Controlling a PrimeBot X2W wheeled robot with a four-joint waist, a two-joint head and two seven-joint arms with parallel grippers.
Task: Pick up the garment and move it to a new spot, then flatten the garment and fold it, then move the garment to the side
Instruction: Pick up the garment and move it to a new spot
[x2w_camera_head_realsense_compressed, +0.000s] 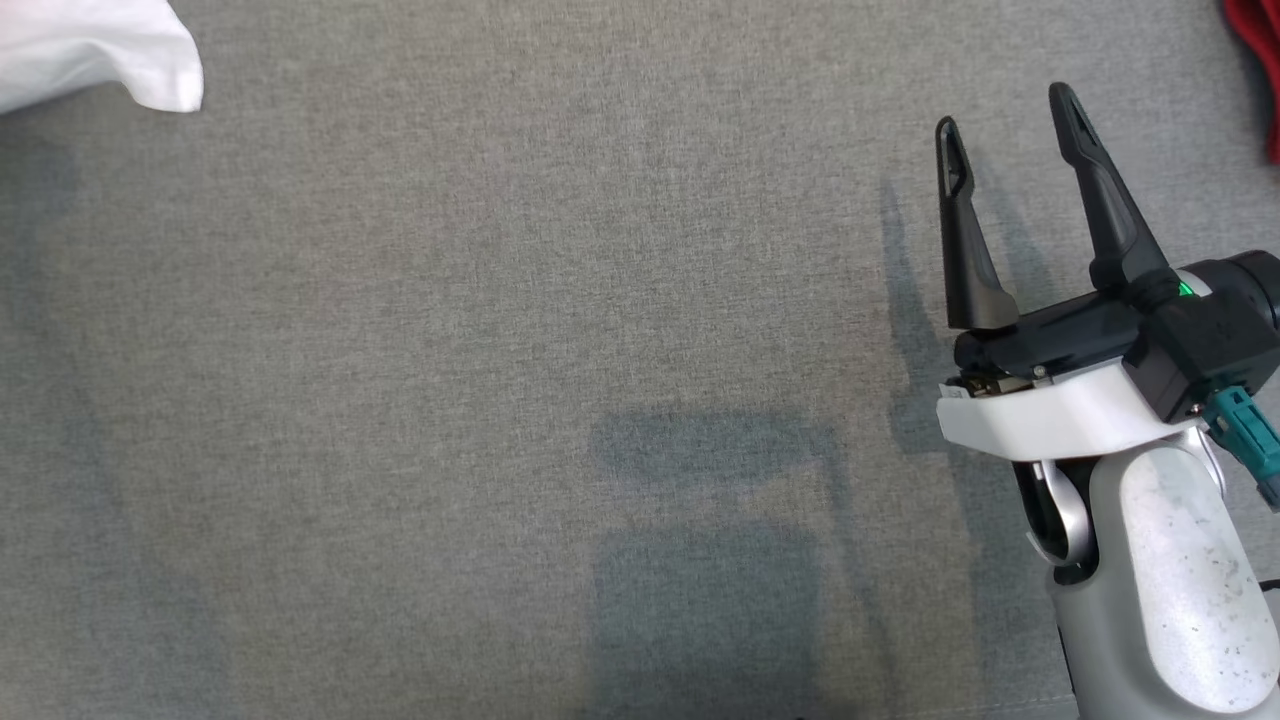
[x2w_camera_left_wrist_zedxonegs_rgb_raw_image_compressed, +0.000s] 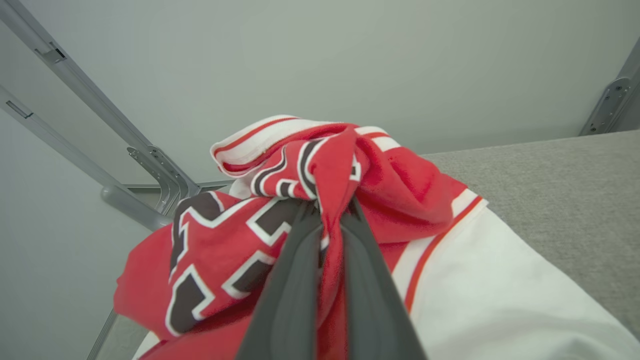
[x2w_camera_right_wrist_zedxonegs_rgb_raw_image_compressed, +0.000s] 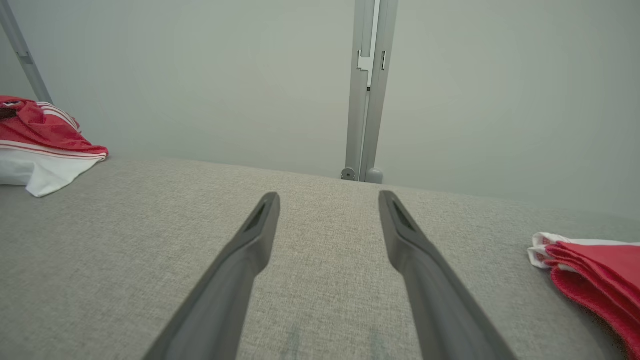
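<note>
- The left pincer is clamped on a bunched red fold of the garment, which lies heaped at the far left of the grey surface
- The lift is best made straight up and slowly, so that the thin pinch of cloth is not dragged out from between the fingers
- The trailing white part should be raised clear of the surface before anything is carried sideways
- The right pincer is held apart over bare surface with nothing in it, and could be brought across to steady a second corner
- How many layers are caught in the clamp cannot be told
- In the head view the garment is cut off to a white corner at the upper left edge
- A folded red cloth at the right is also cropped by the frame
</note>
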